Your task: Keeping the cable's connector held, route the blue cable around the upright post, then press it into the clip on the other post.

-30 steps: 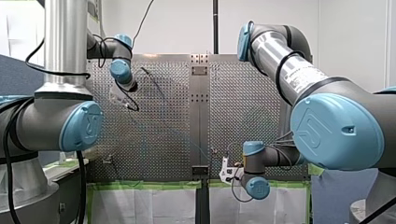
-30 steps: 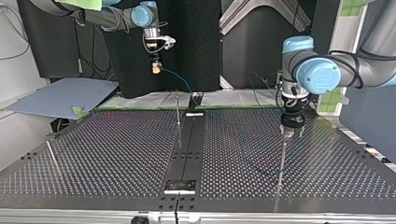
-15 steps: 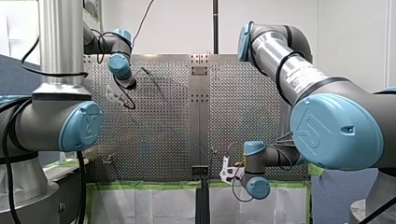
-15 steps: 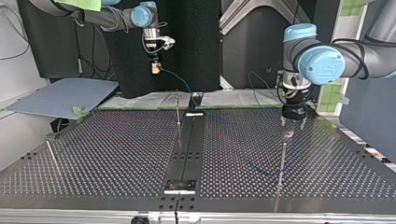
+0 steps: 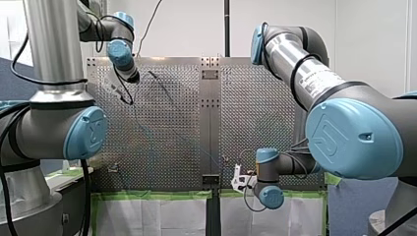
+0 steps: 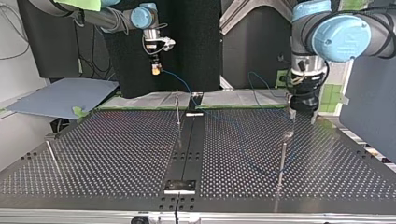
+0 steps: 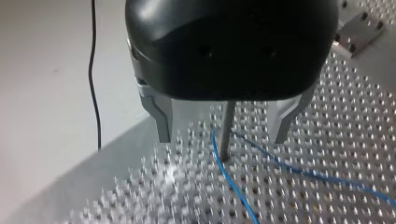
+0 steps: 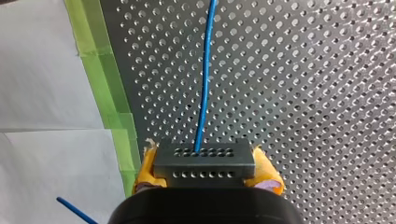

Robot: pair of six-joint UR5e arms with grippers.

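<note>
My right gripper [image 8: 204,163] has its yellow pads [image 8: 145,169] clamped on the grey perforated connector [image 8: 205,169]. From it the blue cable [image 8: 204,84] runs straight out ahead of the fingers over the perforated table [image 8: 303,93]. My left gripper [image 7: 224,133] has its metal fingers [image 7: 162,119] spread apart, holding nothing. A thin upright post [image 7: 228,126] stands ahead of them, in line with the gap, and the cable curves around it near its foot.

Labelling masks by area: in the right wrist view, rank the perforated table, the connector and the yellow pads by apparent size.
1. perforated table
2. connector
3. yellow pads, only slivers showing beside it
</note>
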